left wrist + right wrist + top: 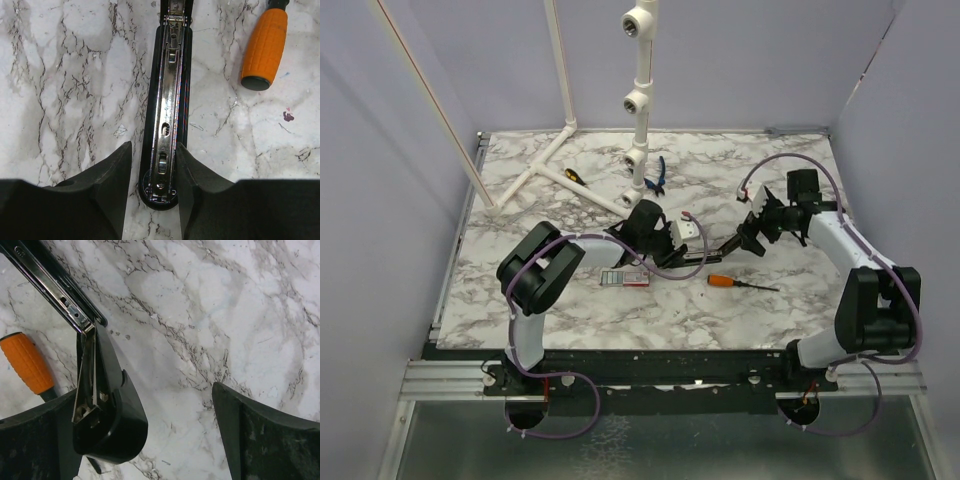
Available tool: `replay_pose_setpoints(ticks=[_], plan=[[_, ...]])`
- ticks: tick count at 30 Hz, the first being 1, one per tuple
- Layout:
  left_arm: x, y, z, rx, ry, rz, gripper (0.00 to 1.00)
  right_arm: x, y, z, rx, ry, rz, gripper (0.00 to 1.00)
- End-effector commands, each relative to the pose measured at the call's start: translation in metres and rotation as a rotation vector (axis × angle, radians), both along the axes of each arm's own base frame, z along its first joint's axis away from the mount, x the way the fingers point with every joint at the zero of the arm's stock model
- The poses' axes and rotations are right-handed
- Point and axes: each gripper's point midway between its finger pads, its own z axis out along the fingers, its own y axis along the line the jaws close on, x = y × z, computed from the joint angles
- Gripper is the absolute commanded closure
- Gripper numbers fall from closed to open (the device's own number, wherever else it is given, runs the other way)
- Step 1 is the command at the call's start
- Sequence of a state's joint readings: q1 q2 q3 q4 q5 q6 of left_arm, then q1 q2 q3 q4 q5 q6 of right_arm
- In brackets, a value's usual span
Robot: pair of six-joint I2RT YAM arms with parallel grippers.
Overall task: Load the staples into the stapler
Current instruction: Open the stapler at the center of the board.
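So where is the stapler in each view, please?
Top view: stapler at mid-table, lying slanted.
Left wrist: centre, running top to bottom.
Right wrist: left side, opened.
Shared landmark: orange screwdriver handle, close beside it.

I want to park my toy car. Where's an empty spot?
Bare: the white marble table between the orange-handled screwdriver and its near edge, and its far right corner. Crowded: the middle, around the open black stapler.

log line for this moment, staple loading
stapler: lid swung open, channel exposed | left tool: open, straddling its channel end | right tool: open around its lid | staples: box on table
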State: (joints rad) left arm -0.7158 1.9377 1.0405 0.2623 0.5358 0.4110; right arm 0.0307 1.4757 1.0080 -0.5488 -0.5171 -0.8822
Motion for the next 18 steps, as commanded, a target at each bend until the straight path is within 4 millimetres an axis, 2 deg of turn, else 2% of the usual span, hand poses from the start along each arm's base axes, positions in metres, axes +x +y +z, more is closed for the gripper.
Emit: replay_pose_setpoints(ticks=[1, 6, 10, 14, 18], plan=[[-0.005, 0.006, -0.018, 0.031, 0.014, 0.013, 0.6, -0.013, 0.004, -0.014, 0.045, 0.047, 0.074, 0.0], [-0.008, 0.009, -0.023, 0.039, 0.015, 0.011, 0.62, -0.011, -0.004, -0.021, 0.084, 0.077, 0.054, 0.0], [-0.008, 0.01, -0.023, 0.038, 0.019, 0.02, 0.63, -0.017, 0.001, -0.017, 0.143, 0.113, 0.068, 0.0], [-0.005, 0.008, -0.02, 0.032, 0.02, 0.03, 0.63, -0.026, 0.016, 0.003, 0.247, 0.126, 0.068, 0.0], [-0.005, 0.008, -0.02, 0.034, 0.017, 0.036, 0.64, -0.026, 0.026, 0.029, 0.325, 0.106, 0.028, 0.0]])
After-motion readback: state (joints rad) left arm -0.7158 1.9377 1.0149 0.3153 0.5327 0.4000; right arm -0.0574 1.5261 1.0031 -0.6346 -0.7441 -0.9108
